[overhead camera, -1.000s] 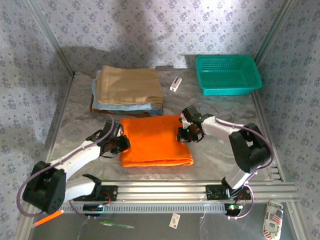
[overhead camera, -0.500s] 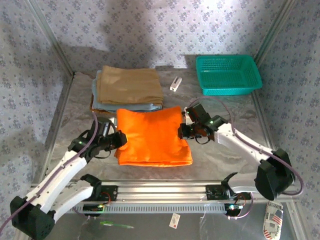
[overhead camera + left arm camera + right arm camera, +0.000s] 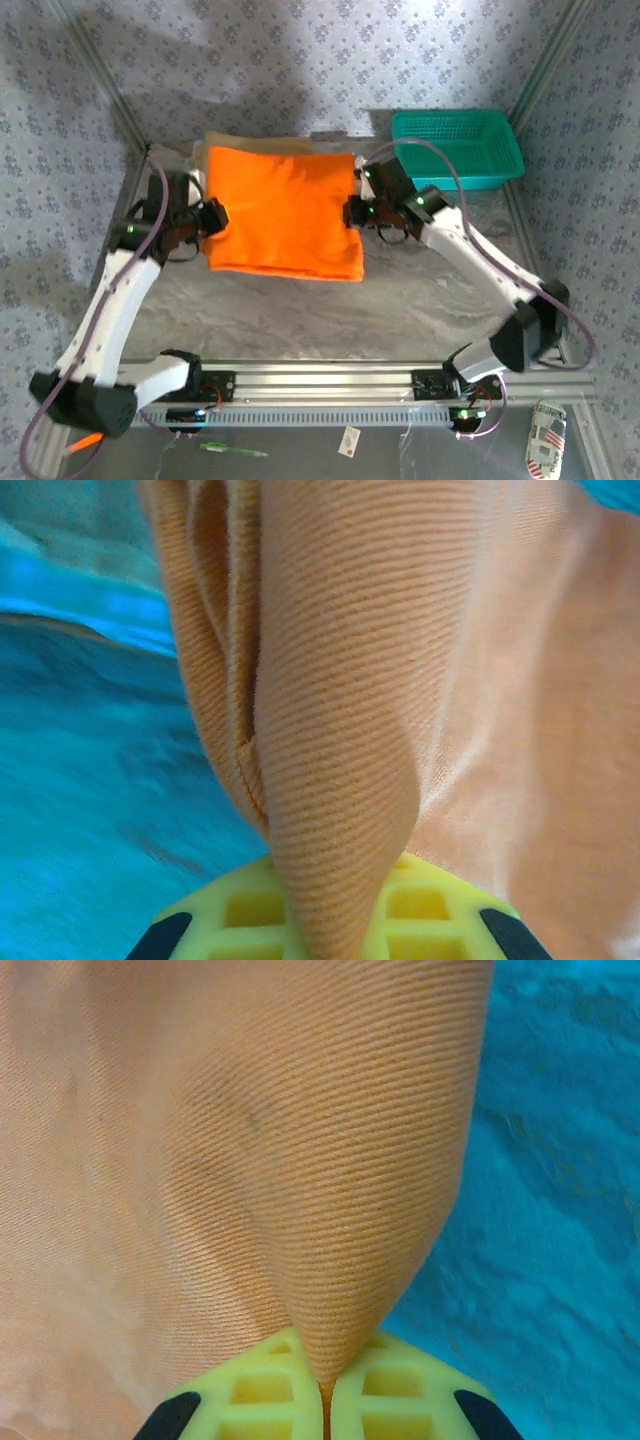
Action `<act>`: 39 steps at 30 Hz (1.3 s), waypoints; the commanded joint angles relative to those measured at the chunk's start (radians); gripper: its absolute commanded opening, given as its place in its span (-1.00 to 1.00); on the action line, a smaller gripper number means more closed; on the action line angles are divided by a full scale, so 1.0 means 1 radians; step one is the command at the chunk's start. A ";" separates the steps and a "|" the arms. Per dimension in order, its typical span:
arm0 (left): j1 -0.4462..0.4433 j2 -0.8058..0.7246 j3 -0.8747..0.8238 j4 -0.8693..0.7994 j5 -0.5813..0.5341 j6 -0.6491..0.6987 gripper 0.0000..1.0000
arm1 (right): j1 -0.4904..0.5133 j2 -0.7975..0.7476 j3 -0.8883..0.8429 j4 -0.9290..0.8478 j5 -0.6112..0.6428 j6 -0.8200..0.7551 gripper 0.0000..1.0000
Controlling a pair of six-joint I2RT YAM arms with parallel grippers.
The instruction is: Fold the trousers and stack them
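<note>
- The trousers (image 3: 285, 210), folded into an orange slab, are held up toward 12 o'clock above the worktop (image 3: 300, 310), covering most of the tan pile (image 3: 245, 140) (only its far edge peeks out).
- Left jaws pinch bunched cloth at the slab's 9 o'clock edge.
- Right jaws clamp its 3 o'clock edge.
- The teal basket (image 3: 457, 150) is at 1 o'clock.

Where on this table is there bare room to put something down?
The wide strip of table between the trousers and the front rail is bare. The back is crowded: left gripper and right gripper hold the trousers beside the basket.
</note>
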 commanded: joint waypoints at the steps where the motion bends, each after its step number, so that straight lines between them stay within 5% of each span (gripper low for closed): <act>1: 0.101 0.085 0.095 0.110 0.053 0.045 -1.00 | -0.061 0.136 0.173 0.004 -0.025 -0.033 -1.00; 16: 0.246 0.510 0.478 0.148 0.110 0.065 -1.00 | -0.180 0.767 0.988 -0.186 -0.206 -0.034 -1.00; 26: 0.297 0.658 0.495 0.244 0.100 0.060 -1.00 | -0.208 1.009 1.232 -0.097 -0.259 0.061 -1.00; 28: 0.312 0.696 0.506 0.246 0.100 0.053 -1.00 | -0.217 1.045 1.240 -0.071 -0.266 0.088 -0.86; 31: 0.324 0.748 0.501 0.230 0.107 0.047 -0.35 | -0.217 1.087 1.240 -0.066 -0.299 0.094 -0.35; 36: 0.325 0.754 0.457 0.232 0.118 0.020 0.44 | -0.212 1.081 1.237 -0.126 -0.314 0.056 -0.13; 39: 0.325 0.695 0.438 0.232 0.095 0.004 0.65 | -0.210 1.011 1.190 -0.163 -0.277 0.017 -0.08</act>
